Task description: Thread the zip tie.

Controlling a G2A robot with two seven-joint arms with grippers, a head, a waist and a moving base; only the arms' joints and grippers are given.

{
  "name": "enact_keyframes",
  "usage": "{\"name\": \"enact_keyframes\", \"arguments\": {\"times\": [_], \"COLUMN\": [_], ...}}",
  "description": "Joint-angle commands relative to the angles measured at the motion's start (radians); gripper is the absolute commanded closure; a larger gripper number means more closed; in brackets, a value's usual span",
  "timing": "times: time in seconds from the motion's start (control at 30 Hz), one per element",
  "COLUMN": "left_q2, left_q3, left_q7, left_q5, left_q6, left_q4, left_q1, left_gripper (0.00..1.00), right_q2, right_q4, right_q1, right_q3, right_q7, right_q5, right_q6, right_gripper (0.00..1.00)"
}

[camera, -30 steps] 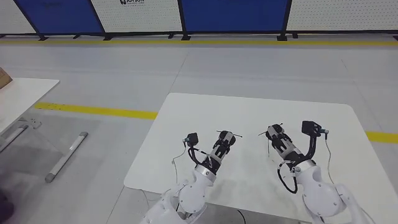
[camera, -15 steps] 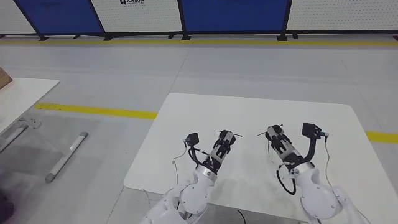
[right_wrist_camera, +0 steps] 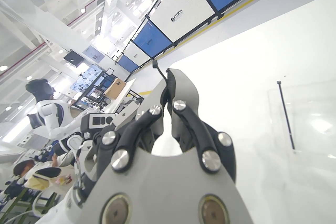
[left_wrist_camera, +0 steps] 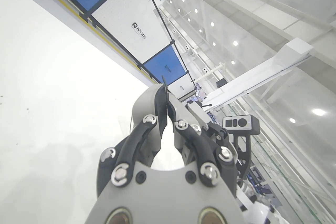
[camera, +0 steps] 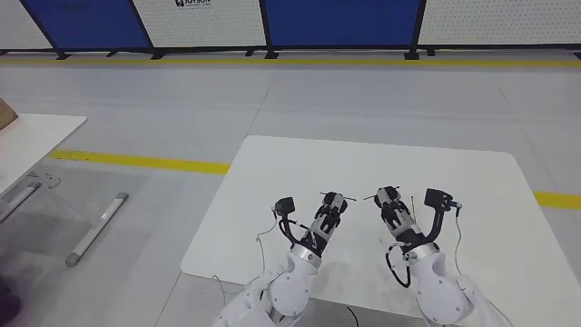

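Black zip tie, head poking out, is pinched in the right gripper above the white table; the left gripper clamps a thin black strip. A loose tie lies on the table; wall panels behind carry printed logos.

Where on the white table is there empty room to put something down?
Bare: the far half of the table, from the jaws to the far edge, and the strip between the left arm and the table's left edge. Crowded: the near middle, where both jaws pinch zip tie ends, and beside the right arm, where a spare zip tie lies.
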Motion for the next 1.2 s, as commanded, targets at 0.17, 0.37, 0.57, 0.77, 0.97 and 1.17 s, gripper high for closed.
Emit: {"name": "enact_keyframes", "arguments": {"times": [0.17, 0.37, 0.57, 0.77, 0.97, 1.17], "left_q2": [-0.005, -0.009, -0.009, -0.009, -0.009, -0.009], "left_q3": [0.005, 0.012, 0.012, 0.012, 0.012, 0.012], "left_q7": [0.044, 0.074, 0.074, 0.074, 0.074, 0.074], "left_q5": [0.045, 0.074, 0.074, 0.074, 0.074, 0.074], "left_q6": [0.016, 0.024, 0.024, 0.024, 0.024, 0.024], "left_q4": [0.005, 0.018, 0.018, 0.018, 0.018, 0.018], "left_q1": [-0.002, -0.007, -0.007, -0.007, -0.007, -0.007], "left_gripper": [1.00, 1.00, 1.00, 1.00, 1.00, 1.00], "right_q2": [-0.005, -0.010, -0.010, -0.018, -0.028, -0.034], "right_q4": [0.003, 0.007, 0.007, 0.019, 0.045, 0.060], "right_q1": [-0.006, -0.006, -0.006, 0.006, 0.034, 0.044], "right_q3": [-0.006, -0.016, -0.016, -0.025, -0.038, -0.039], "right_q7": [-0.027, -0.043, -0.043, -0.033, -0.017, -0.010], "right_q5": [-0.005, -0.006, -0.006, 0.000, 0.008, 0.013], "right_q6": [-0.008, -0.013, -0.013, -0.010, -0.016, -0.012], "right_gripper": [1.00, 1.00, 1.00, 1.00, 1.00, 1.00]}}
